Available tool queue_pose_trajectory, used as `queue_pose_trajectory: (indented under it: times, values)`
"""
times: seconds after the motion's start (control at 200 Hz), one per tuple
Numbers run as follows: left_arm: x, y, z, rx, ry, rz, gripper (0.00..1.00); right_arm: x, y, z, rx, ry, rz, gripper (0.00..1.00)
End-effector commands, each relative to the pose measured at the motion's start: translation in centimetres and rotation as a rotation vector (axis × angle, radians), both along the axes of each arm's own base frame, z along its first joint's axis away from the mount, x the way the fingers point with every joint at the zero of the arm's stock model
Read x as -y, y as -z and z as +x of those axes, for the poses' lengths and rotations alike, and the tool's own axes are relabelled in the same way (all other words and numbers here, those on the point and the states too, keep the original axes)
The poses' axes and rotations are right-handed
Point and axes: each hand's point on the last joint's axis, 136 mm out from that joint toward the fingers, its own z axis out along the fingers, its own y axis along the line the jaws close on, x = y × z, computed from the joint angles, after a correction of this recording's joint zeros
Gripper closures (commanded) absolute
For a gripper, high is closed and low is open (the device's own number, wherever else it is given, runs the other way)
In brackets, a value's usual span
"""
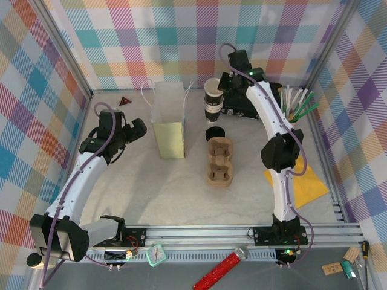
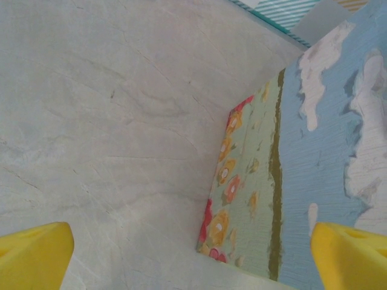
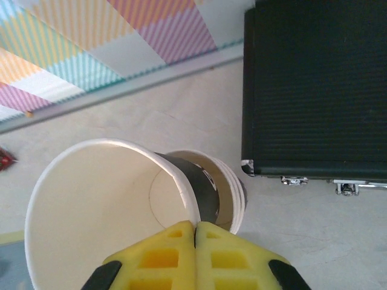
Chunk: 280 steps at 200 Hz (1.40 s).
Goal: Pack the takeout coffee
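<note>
No lidded takeout coffee is in view. My right gripper [image 1: 221,90] [image 3: 195,228] is shut on the pale rim of a lidless dark paper cup [image 1: 212,88] [image 3: 91,199], which is tilted and still partly nested in a stack of like cups [image 1: 213,110] [image 3: 237,193] at the back of the table. A loose black lid [image 1: 213,132] lies in front of the stack. A tall paper bag [image 1: 168,121] [image 2: 254,181] stands open left of centre. My left gripper [image 1: 140,128] [image 2: 193,260] is open just left of the bag, nothing between its yellow fingertips [image 2: 36,257].
A cardboard cup carrier [image 1: 220,162] lies in the middle, right of the bag. A black case [image 1: 242,107] [image 3: 314,84] sits to the right of the cups, with a holder of sticks [image 1: 297,107] to its right. A yellow napkin [image 1: 309,186] lies at the right. Plaid walls enclose the table.
</note>
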Motion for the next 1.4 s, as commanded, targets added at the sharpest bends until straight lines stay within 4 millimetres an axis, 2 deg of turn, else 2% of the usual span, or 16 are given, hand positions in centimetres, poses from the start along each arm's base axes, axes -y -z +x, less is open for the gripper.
queue_pose_trajectory:
  times: [0.0, 0.145, 0.24, 0.415, 0.535, 0.755, 0.845, 0.96, 1.085, 1.395]
  values:
    - [1.2, -2.0, -0.1, 0.035, 0.04, -0.03, 0.0, 0.8, -6.0, -1.7, 0.104, -0.002, 0.021, 1.0]
    - [2.6, -4.4, -0.4, 0.093, 0.084, -0.047, 0.0, 2.7, -7.5, -4.6, 0.088, 0.004, -0.042, 1.0]
    - [3.8, -6.3, -0.7, 0.142, 0.119, -0.054, 0.0, 4.5, -7.5, -6.8, 0.064, 0.022, -0.061, 1.0]
    - [5.8, -8.8, -1.0, 0.198, 0.168, -0.055, 0.0, 8.3, -7.3, -11.1, 0.049, 0.073, 0.022, 1.0]
    - [7.5, -10.1, -1.2, 0.225, 0.214, -0.065, 0.0, 10.4, -5.2, -14.4, -0.004, 0.094, 0.023, 1.0]
    - [10.8, -10.5, -1.9, 0.235, 0.298, -0.056, 0.0, 10.5, 2.8, -19.9, -0.17, 0.049, 0.071, 1.0]
    - [12.0, -10.1, -2.2, 0.222, 0.324, -0.047, 0.0, 11.0, 5.9, -21.4, -0.226, 0.058, 0.05, 1.0]
    - [12.7, -9.6, -2.3, 0.203, 0.335, -0.032, 0.0, 11.4, 8.9, -22.6, -0.267, 0.056, 0.031, 1.0]
    - [13.0, -9.5, -2.4, 0.192, 0.341, -0.021, 0.0, 12.0, 10.5, -23.4, -0.275, 0.061, -0.004, 1.0]
    - [13.3, -9.4, -2.7, 0.186, 0.343, -0.007, 0.0, 12.9, 12.7, -24.1, -0.249, 0.053, -0.058, 1.0]
